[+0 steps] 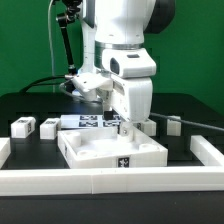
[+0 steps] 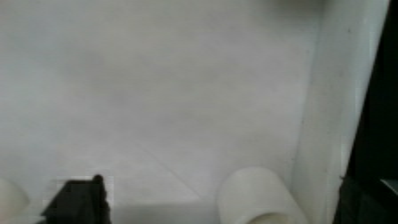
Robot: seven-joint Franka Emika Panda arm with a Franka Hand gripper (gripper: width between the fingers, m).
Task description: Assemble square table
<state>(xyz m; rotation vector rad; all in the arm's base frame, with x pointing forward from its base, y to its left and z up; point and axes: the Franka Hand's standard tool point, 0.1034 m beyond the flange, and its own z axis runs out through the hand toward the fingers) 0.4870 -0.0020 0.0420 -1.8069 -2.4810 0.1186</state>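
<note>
At the exterior view's left edge, a stretch of the long white border wall runs along the black surface. Just inside it the far-left leg lies loose, and the second leg lies just beside that one. Next comes the marker board, flat on the surface behind the tabletop. The tabletop is a white square tray with a raised rim. It lies in the middle foreground, its tagged side wall facing the camera, close behind the front run of the wall. The robot's arm comes down over the tray's far side, and its bulk covers part of the marker board and the tray's back rim. The claw hangs low over that far rim with its jaws apart and nothing between them. Its tips are small and hard to make out against the white plastic. Just to the right, the third leg lies near the tray's far corner, and the fourth leg lies beyond it, with a dark cable trailing off toward the edge. The wrist view is blurred and nearly all white tray floor, with the rim alongside. A dark shape and a pale rounded shape are cut off at the edge, and I cannot tell what they are.
</note>
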